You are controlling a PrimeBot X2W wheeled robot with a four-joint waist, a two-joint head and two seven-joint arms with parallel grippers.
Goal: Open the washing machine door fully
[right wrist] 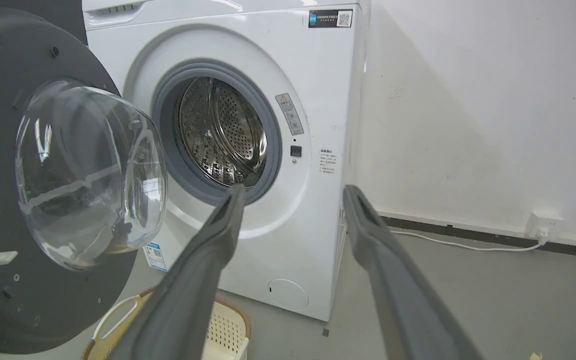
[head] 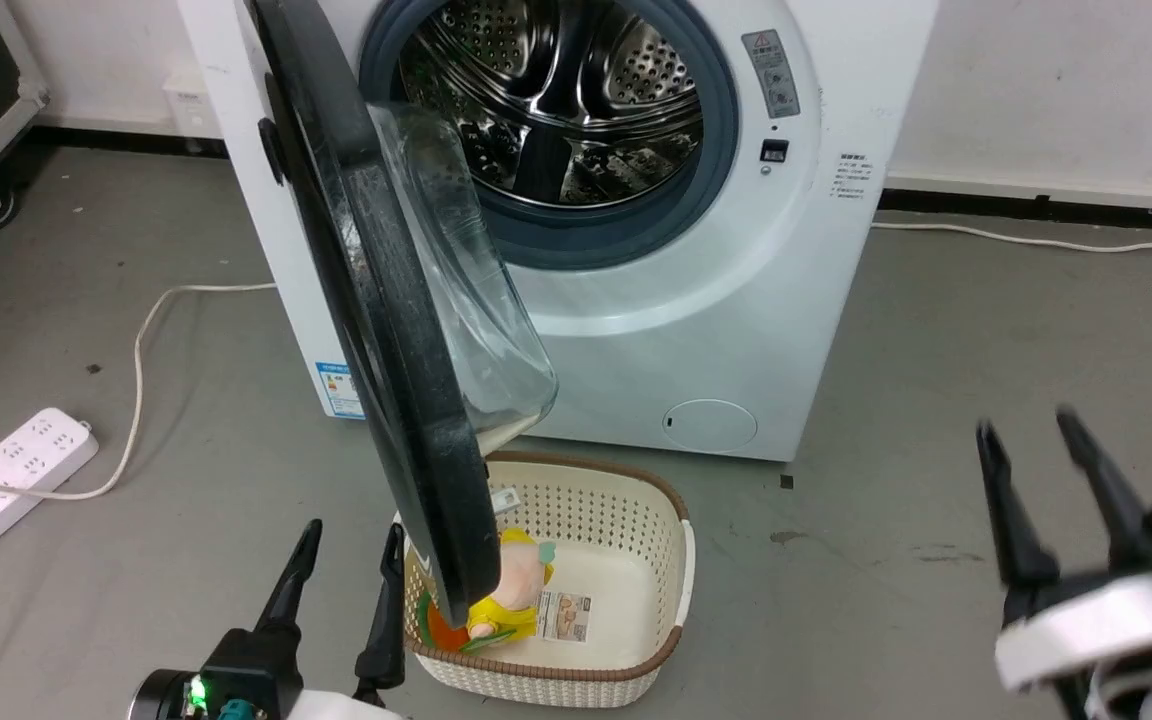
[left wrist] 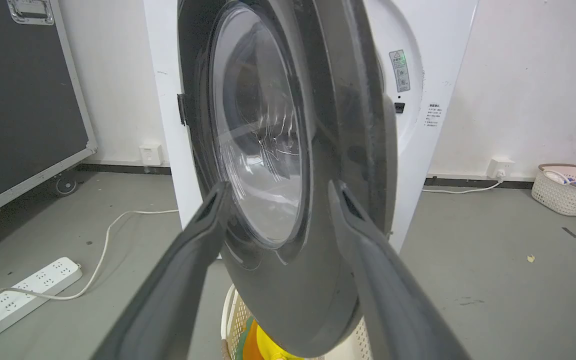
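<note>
The white washing machine [head: 696, 300] stands in front of me with its steel drum [head: 556, 90] exposed. Its black round door [head: 376, 300] with the clear glass bowl [head: 466, 290] stands swung out toward me, hinged on the left, edge-on in the head view. My left gripper [head: 349, 545] is open at the lower left, just left of the door's lower edge and not touching it. In the left wrist view the door [left wrist: 288, 150] rises close behind the left gripper [left wrist: 278, 192]. My right gripper [head: 1026, 430] is open at the lower right, well away from the door, holding nothing.
A cream laundry basket [head: 676, 560] with a yellow toy [head: 516, 600] sits on the floor under the door. A white power strip [head: 6, 480] and its cable lie on the left. A black wheeled case [left wrist: 23, 100] stands far left, another basket [left wrist: 568, 190] far right.
</note>
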